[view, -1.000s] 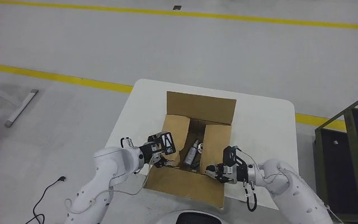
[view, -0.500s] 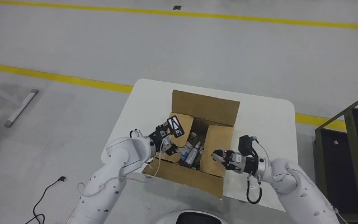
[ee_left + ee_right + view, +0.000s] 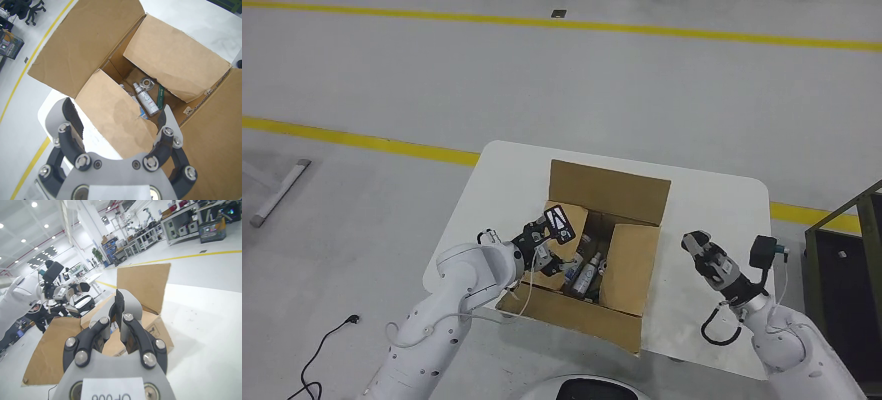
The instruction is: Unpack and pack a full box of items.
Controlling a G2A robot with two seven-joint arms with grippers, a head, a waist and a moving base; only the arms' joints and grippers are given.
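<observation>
Cardboard box (image 3: 607, 190) stands at the centre of the top view on the white table (image 3: 712, 200), with its four flaps open, the two side ones leaning in over the opening. The left gripper (image 3: 550, 262) is at the left flap. The right gripper (image 3: 700, 247) is right of the box and apart from it.

In the left wrist view the left gripper (image 3: 116, 106) has its fingers wide apart, one on each side of this flap, and they clamp nothing. On the box floor lie a white spray bottle (image 3: 146, 100), a metal flange (image 3: 146, 83), a green tool handle (image 3: 160, 96) and a further item half hidden under the flap.

In the right wrist view the right gripper (image 3: 121, 294) has its fingers together and empty, and the box (image 3: 141, 285) is beyond them.

I judge that only the opening is done. Every item I can see is inside, so the unpacking is not yet started and the packing comes after it.
</observation>
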